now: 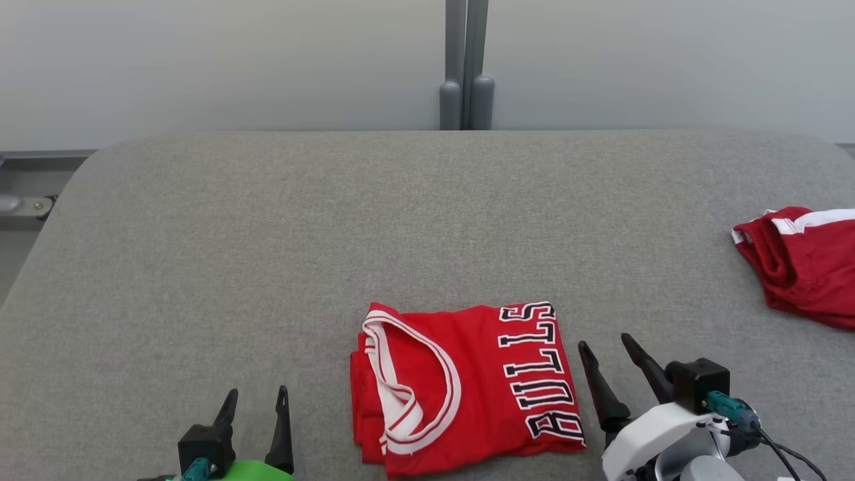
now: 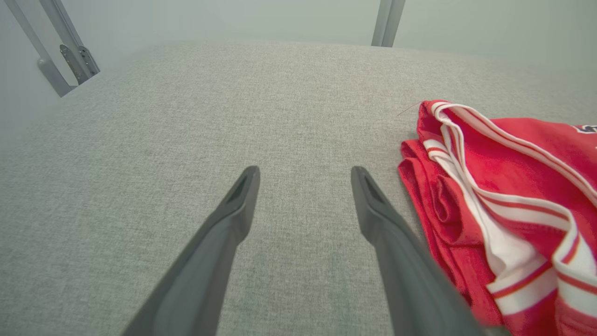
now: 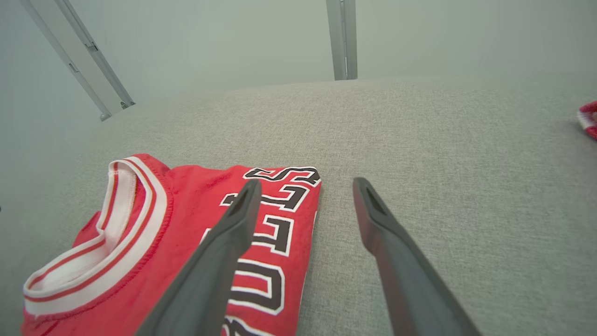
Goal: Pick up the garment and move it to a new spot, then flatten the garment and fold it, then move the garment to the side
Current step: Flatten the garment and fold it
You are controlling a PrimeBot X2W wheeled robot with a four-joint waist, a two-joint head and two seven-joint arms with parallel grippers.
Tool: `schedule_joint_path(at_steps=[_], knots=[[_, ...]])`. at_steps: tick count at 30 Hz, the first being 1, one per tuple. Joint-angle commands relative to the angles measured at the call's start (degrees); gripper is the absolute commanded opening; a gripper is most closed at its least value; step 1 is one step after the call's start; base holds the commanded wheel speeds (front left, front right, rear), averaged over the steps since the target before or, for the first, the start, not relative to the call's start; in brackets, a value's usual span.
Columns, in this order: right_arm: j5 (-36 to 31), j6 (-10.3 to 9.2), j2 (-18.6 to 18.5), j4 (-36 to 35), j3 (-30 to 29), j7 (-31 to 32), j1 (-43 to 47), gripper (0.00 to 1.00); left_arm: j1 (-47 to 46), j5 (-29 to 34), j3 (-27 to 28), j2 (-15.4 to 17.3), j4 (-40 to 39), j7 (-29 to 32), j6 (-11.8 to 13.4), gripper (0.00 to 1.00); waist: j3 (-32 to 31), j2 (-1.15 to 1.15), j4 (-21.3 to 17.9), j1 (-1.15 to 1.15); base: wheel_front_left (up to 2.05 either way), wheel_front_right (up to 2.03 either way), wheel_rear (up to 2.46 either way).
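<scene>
Your grey worktop [image 1: 267, 234] carries the red jersey [image 1: 467, 387] at its near edge, and it lies folded into a compact rectangle, so I judge the pickup, flattening and folding done. What looks left is moving it to the side. A second red garment [image 1: 808, 267] sits well apart at the right edge. Your left hand [image 1: 258, 389] and right hand [image 1: 604, 341] flank the jersey, both spread wide and empty.

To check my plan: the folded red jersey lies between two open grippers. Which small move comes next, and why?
Probably move the right gripper onto the jersey at its lettered edge. It already lies folded; this and the left gripper stand open and empty, so only moving it aside seems left.
</scene>
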Motion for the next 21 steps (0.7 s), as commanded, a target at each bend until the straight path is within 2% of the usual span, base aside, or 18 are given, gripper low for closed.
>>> schedule_joint_path(at_steps=[1,11,21], knots=[[-1.1,-0.04,0.1,-0.4,-1.2,-0.2,1.1,1.00,1.0,0.6,0.4,0.2,-0.6,0.1,0.1,1.00,-0.6,0.00,-1.2,0.00,0.00,0.00,0.00],[-5.9,-0.04,1.2,-2.5,-8.1,-0.2,4.0,1.00,3.1,2.2,2.0,0.2,-2.4,0.1,0.3,1.00,-2.7,0.00,-4.2,0.00,0.00,0.00,0.00],[-7.0,-0.04,1.9,-3.3,-10.6,-0.2,6.6,1.00,5.8,3.6,2.8,0.2,-5.1,0.1,0.8,1.00,-5.1,0.00,-5.1,0.00,0.00,0.00,0.00]])
